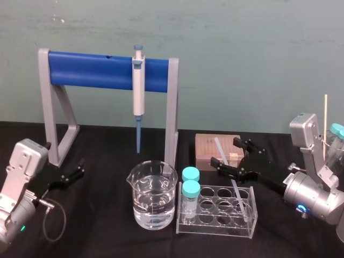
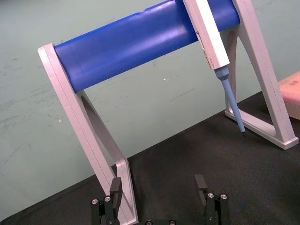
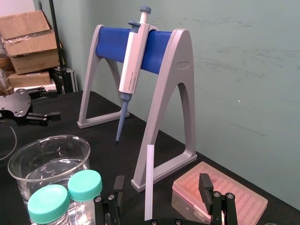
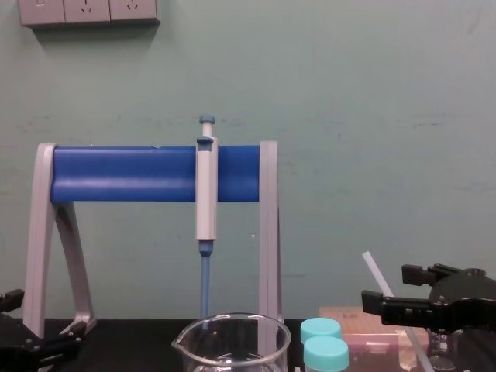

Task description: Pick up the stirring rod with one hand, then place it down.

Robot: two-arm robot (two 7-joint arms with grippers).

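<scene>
The stirring rod (image 1: 238,194), thin and translucent white, leans in the clear tube rack (image 1: 217,224) with its upper end tilted toward the back left. My right gripper (image 1: 230,155) is open and straddles the rod's upper part. In the right wrist view the rod (image 3: 149,183) rises between the two fingers (image 3: 205,182) with a gap on each side. In the chest view the rod (image 4: 374,267) sticks up just beside the right gripper (image 4: 403,291). My left gripper (image 1: 75,173) rests open at the table's left, holding nothing, near the stand's foot (image 2: 123,187).
A blue and grey pipette stand (image 1: 107,70) holds a pipette (image 1: 138,86) at the back. A glass beaker of water (image 1: 152,196) stands left of the rack, which holds two teal-capped vials (image 1: 190,194). A pink tip box (image 1: 212,145) lies behind the gripper.
</scene>
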